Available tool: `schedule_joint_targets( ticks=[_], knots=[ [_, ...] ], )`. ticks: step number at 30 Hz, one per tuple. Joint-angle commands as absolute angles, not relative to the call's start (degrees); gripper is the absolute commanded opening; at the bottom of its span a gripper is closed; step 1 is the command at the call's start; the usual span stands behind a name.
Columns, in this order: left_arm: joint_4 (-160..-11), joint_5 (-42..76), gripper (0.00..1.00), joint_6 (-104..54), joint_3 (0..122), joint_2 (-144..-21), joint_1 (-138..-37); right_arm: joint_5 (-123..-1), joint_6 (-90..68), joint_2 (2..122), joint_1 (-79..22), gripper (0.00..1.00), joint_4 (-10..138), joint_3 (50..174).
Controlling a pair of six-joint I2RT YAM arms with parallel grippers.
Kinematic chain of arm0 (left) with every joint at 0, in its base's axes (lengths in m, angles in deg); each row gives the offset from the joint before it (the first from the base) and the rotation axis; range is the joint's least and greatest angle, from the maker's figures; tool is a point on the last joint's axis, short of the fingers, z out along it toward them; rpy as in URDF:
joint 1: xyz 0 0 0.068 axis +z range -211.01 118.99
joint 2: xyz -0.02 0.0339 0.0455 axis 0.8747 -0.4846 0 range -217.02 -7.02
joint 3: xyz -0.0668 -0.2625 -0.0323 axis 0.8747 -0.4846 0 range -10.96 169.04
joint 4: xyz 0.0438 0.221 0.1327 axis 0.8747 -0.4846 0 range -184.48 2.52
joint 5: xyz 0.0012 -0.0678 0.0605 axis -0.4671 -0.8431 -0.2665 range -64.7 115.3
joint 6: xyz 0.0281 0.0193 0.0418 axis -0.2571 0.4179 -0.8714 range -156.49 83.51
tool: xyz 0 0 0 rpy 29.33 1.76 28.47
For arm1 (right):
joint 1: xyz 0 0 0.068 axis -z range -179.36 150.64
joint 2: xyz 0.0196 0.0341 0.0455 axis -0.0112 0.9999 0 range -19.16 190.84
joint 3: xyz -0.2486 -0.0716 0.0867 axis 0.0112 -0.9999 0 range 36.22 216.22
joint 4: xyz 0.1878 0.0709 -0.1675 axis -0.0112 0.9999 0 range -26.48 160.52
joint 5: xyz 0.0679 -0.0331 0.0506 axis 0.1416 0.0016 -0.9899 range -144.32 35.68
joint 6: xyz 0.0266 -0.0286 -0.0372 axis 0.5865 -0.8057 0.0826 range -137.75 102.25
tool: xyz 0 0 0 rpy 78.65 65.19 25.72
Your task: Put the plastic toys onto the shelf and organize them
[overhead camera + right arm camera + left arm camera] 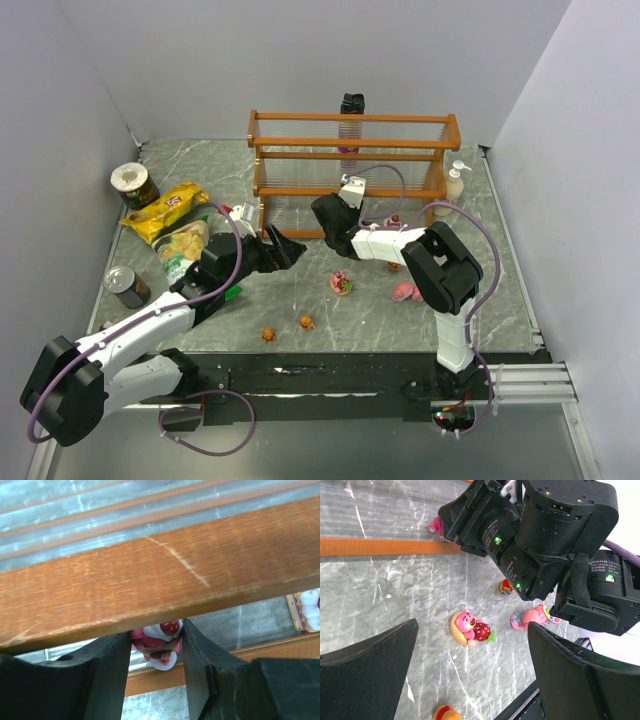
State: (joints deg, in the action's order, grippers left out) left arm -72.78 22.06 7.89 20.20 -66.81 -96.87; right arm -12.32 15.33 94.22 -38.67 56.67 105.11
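My right gripper [327,214] reaches into the low front of the shelf [350,143]. In the right wrist view it [156,636] is shut on a pink toy [162,652] with a strawberry top, just under a wooden shelf rail [150,580]. My left gripper [292,250] hovers open over the table, nothing between its fingers [570,670]. Below it lie a pink bear toy with a strawberry [469,628], another pink toy [532,617] and two orange toys [506,586] [446,713]. From above, loose toys show at the pink one [342,284], a second pink one [405,292] and two orange ones [268,334] [306,322].
Two chip bags [165,210] [185,245] and two cans [133,185] [125,285] lie at the left. A pump bottle [456,185] stands by the shelf's right end, a dark bottle [352,104] behind it. Another small toy [310,610] sits on the shelf to the right.
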Motion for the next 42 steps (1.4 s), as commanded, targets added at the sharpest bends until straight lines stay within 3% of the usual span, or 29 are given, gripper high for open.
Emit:
schedule_joint_targets(
  ticks=[1,13,15,19,29,32,39,42],
  knots=[
    [-72.3,21.3,0.96,7.5,20.2,-65.7,-96.5,-16.5,12.4,95.1,-37.8,0.31,62.0,101.7],
    [-72.0,21.1,0.96,7.5,20.1,-65.8,-96.4,-15.2,12.4,93.9,-38.2,0.53,59.6,99.6],
    [-71.8,20.8,0.96,7.6,20.1,-66.0,-96.4,-14.7,14.5,93.9,-38.2,0.53,60.9,99.9],
    [-71.9,20.7,0.96,7.6,20.2,-66.1,-96.4,-13.7,19.6,94.4,-38.0,0.43,63.3,101.2],
    [-71.8,20.8,0.96,7.6,20.1,-66.3,-96.3,-14.2,19.7,93.5,-38.0,0.41,61.0,99.1],
    [-71.8,20.9,0.96,7.6,20.1,-66.2,-96.3,-14.5,19.5,93.3,-38.0,0.42,60.2,98.5],
    [-71.7,20.7,0.96,7.7,20.0,-66.2,-96.3,-15.3,19.5,91.9,-37.9,0.59,58.3,96.9],
    [-71.7,20.8,0.97,7.6,19.9,-66.1,-96.3,-15.2,19.6,91.6,-37.9,0.61,58.2,96.7]
  ],
)
